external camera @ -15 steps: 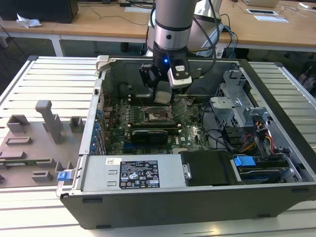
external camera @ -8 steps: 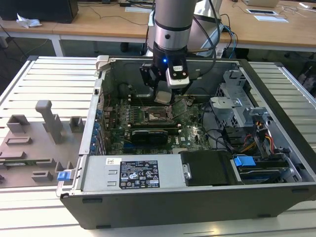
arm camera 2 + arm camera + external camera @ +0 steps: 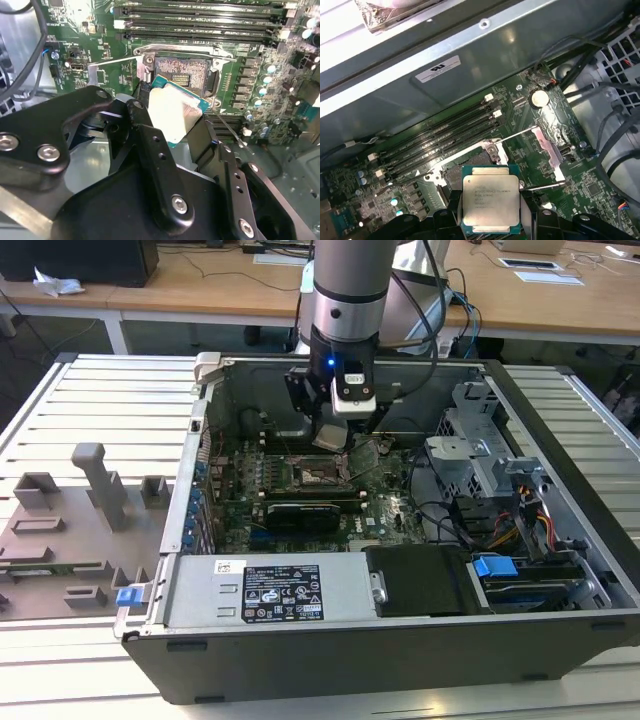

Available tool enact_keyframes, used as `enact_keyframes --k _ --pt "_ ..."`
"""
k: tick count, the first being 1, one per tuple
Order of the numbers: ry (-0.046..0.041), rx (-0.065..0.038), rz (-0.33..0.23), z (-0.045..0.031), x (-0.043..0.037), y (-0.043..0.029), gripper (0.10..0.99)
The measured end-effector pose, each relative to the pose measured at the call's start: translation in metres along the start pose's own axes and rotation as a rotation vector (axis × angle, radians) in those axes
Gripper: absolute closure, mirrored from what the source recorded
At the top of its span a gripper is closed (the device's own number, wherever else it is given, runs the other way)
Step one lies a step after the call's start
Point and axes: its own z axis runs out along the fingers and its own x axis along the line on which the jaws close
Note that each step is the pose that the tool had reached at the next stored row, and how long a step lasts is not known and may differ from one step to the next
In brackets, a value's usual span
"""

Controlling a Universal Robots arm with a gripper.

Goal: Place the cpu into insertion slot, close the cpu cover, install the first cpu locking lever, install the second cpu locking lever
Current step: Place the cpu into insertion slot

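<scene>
We see the cpu [image 3: 489, 202] pinched by two opposite edges between the jaws, which are closed on it. Its silver top is tilted in the second wrist view. It hangs just at the edge of the insertion slot [image 3: 182, 75], whose dark centre lies bare; we cannot tell whether chip and slot touch. The cpu cover [image 3: 114, 60] stands raised beside the slot. Beyond run the long memory slots [image 3: 200, 22], all on the green motherboard [image 3: 390, 515] inside the open computer case [image 3: 400, 660].
</scene>
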Motion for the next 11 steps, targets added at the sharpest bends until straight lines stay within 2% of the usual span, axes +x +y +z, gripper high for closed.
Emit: enact_keyframes --k 3,11 --pt "-0.0042 -0.001 0.052 0.0001 0.0 0.0 0.545" --pt "-0.0113 -0.003 0.138 0.0002 0.0 0.0 0.545"
